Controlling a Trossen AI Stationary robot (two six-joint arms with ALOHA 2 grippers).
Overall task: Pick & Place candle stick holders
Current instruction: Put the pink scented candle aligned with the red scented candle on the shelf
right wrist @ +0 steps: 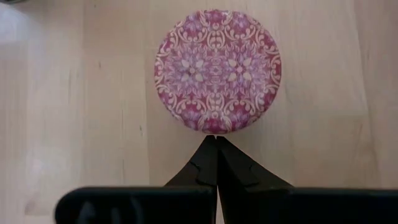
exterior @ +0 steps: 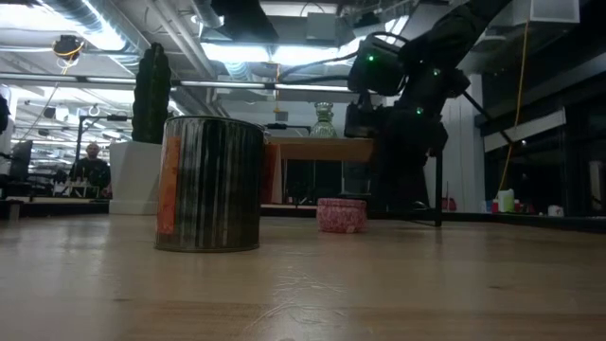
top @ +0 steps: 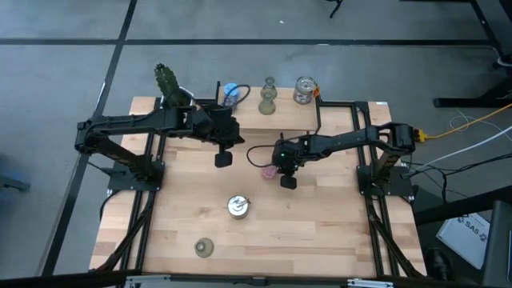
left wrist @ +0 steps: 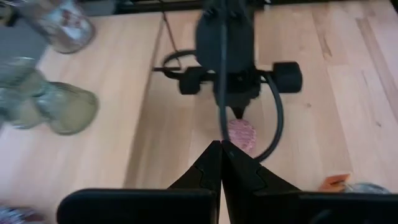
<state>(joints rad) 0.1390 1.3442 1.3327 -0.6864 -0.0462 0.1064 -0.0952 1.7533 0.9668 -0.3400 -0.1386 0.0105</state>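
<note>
A round pink patterned candle stick holder [right wrist: 217, 70] stands on the wooden table near its middle [top: 270, 170]. My right gripper [right wrist: 216, 138] is shut, its tips at the holder's near rim, pointing steeply down. My left gripper [left wrist: 221, 144] is shut and empty, raised above the table to the holder's left [top: 238, 140]. A silvery striped cup [top: 238, 206] and an olive-green holder [top: 204, 248] stand nearer the front edge. A blue holder [top: 232, 94], another olive-green one [top: 268, 98] and a silvery glass cup [top: 305, 90] stand along the far edge. My right gripper has its shut fingertips [right wrist: 211, 146] right at the pink holder's rim [right wrist: 214, 127], coming from above at a slant. I cannot tell whether they touch it. The holder stands flat on the table.
A green cactus in a white pot [top: 166, 80] stands at the far left corner. Black frame rails [top: 152, 200] run along both table sides. A black cable loop [top: 258, 154] hangs by the right wrist. Bare wood [top: 320, 232] lies at the front right.
</note>
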